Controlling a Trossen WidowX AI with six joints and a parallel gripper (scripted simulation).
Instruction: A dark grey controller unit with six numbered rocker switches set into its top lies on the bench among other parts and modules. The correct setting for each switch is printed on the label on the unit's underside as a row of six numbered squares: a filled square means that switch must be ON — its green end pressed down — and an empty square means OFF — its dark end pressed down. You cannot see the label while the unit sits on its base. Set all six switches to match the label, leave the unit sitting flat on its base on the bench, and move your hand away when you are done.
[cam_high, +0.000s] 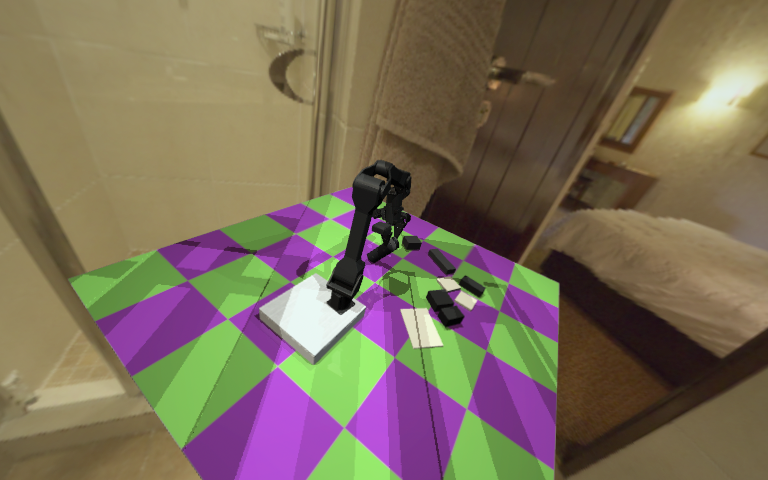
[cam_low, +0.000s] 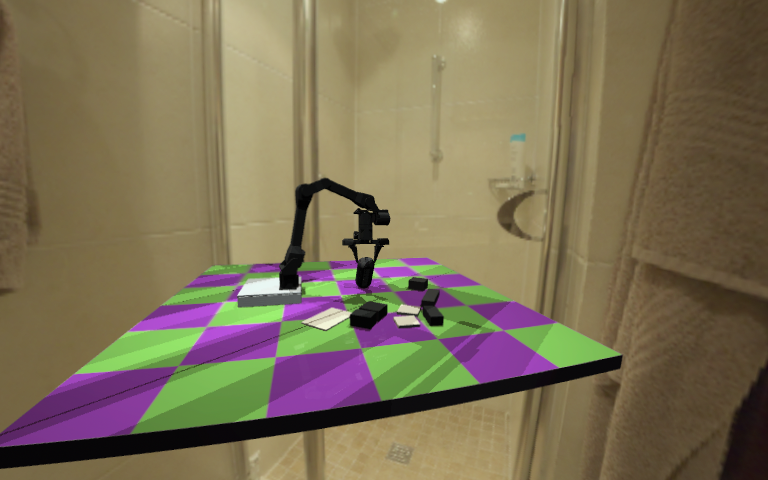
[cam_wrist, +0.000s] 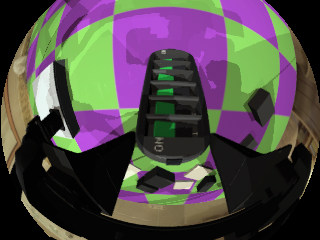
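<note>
The dark grey controller unit (cam_high: 382, 250) (cam_low: 364, 273) (cam_wrist: 176, 100) is held between the fingertips of my gripper (cam_low: 365, 262) (cam_wrist: 174, 138), which is shut on its sides. The unit hangs above the checkered bench (cam_high: 305, 430) (cam_low: 317, 384), tilted in the exterior view. The wrist view shows its switch face, with "ON" printed at the near end. Several switches show green on the left and dark on the right; the far ones are foreshortened and hard to read. The underside label is hidden in all views.
Dark blocks (cam_high: 438, 300) (cam_low: 368, 314) (cam_wrist: 156, 179) lie right of the arm, with others (cam_high: 411, 242) (cam_high: 441, 260) (cam_high: 472, 285) farther away. A pale card (cam_high: 421, 328) (cam_low: 326, 318) and two smaller pale pieces lie near them. The arm stands on a white slab (cam_high: 300, 322) (cam_low: 266, 289).
</note>
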